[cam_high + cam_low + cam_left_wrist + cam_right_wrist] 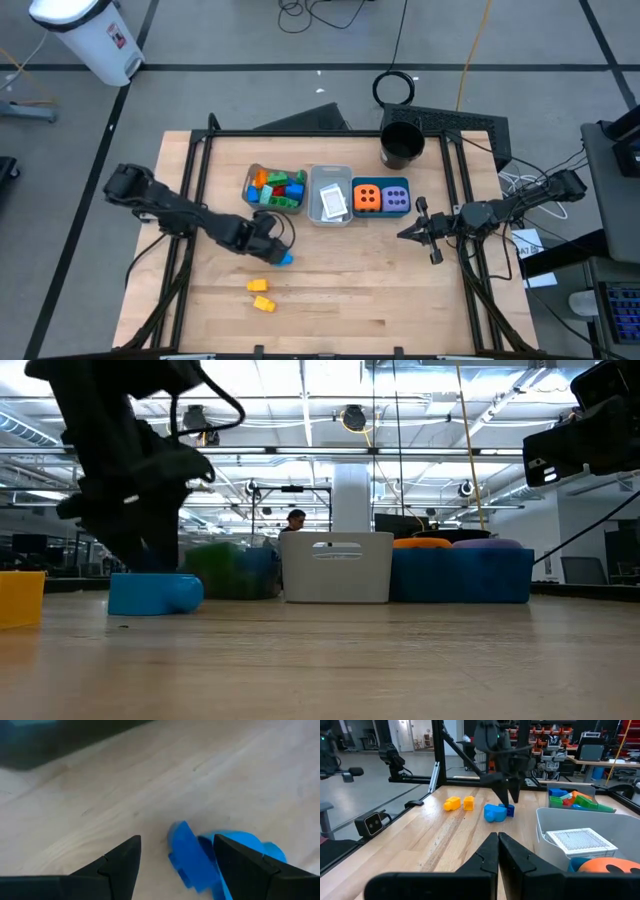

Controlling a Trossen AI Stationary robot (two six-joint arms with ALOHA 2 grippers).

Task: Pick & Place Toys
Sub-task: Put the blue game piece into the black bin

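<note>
A blue brick (283, 258) (192, 860) (496, 812) lies flat on the wooden table, left of centre. My left gripper (272, 243) (177, 840) (511, 800) is right over it, pointing steeply down, open. The brick lies partly in the gap and partly behind one finger (240, 865). Two yellow bricks (258, 286) (264, 304) lie nearer the front edge. My right gripper (405, 233) (498, 840) waits level at the table's right side, shut on nothing. My left gripper comes at the blue brick from above, fingers slanting down. One finger (235, 860) covers part of the brick's top; I cannot tell whether it touches. The brick lies flat on the table.
Three bins stand in a row at the far side: a clear one (252, 178) with mixed bricks, a grey one (330, 172) holding a white card, a teal one (381, 180) with an orange and a purple dotted cube. A black cup (402, 145) stands behind them.
</note>
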